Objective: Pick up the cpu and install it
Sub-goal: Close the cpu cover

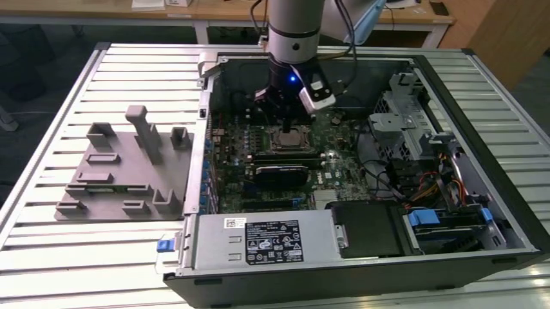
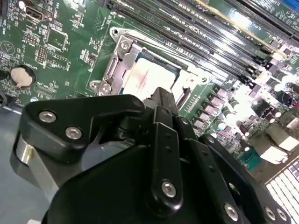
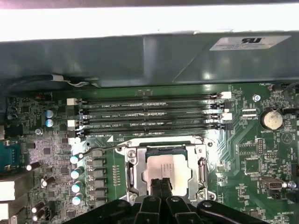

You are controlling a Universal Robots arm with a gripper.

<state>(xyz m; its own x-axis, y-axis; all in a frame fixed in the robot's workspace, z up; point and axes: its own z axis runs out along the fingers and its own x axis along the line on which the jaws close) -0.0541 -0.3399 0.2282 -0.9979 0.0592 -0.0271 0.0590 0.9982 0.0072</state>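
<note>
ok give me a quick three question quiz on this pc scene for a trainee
1. True or false: the cpu sits in the motherboard socket.
2. The gripper is: A) well off to one side of the cpu B) right over the cpu C) lifting the cpu clear of the socket.
3. Fill in: the gripper's fingers are ___ (open or shut).
Key: 1 true; 2 B; 3 shut.
</note>
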